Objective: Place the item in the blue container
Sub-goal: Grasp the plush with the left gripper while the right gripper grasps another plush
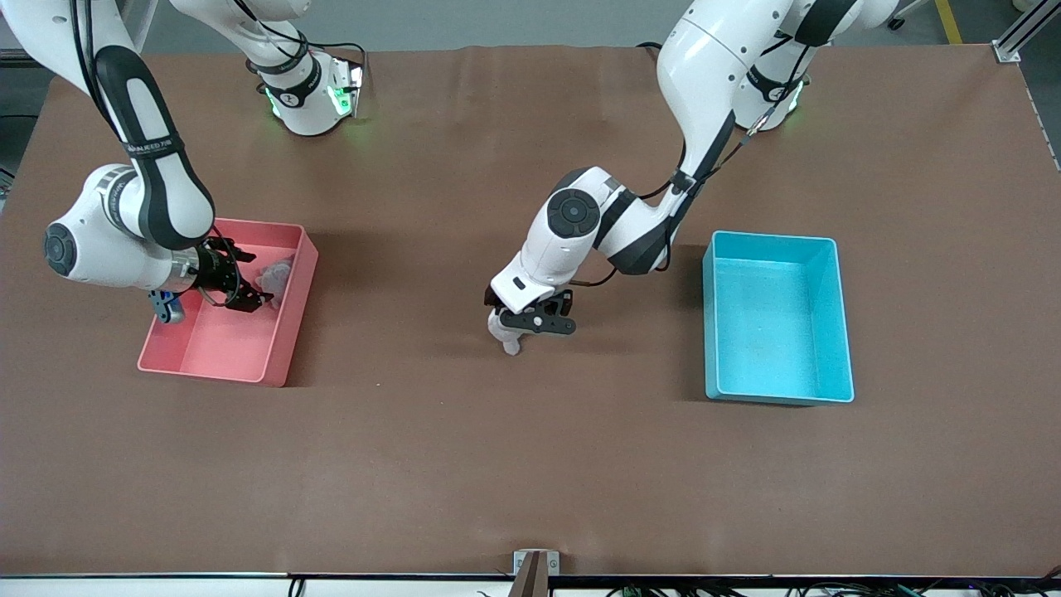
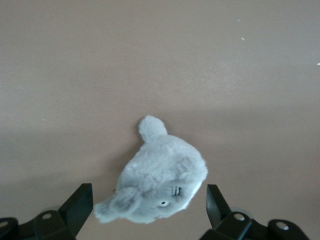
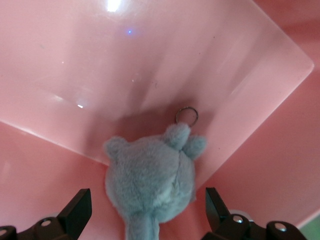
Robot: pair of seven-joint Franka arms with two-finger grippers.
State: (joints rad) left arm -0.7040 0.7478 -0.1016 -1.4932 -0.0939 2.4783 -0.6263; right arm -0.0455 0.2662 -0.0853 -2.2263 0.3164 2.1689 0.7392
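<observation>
Brown matting covers the table (image 1: 530, 464). Over the pink plastic bin (image 1: 286, 348), the right gripper (image 1: 236, 278) gapes wide short of a grey plush toy (image 3: 150, 187), not gripping. Mid-table, the left gripper (image 1: 539, 319) hovers above a second grey plush (image 2: 160, 185), jaws spread. Toward the left arm's end sits the bright blue rectangular container (image 1: 841, 332).

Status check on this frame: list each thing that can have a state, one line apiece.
blue container: upright, nothing in it.
pink bin: upright, one grey plush inside.
grey plush in the pink bin: lying by a wall, not held.
grey plush on the table: lying free, not held.
left claw: open, above the plush on the table.
right claw: open, inside the pink bin, short of its plush.
</observation>
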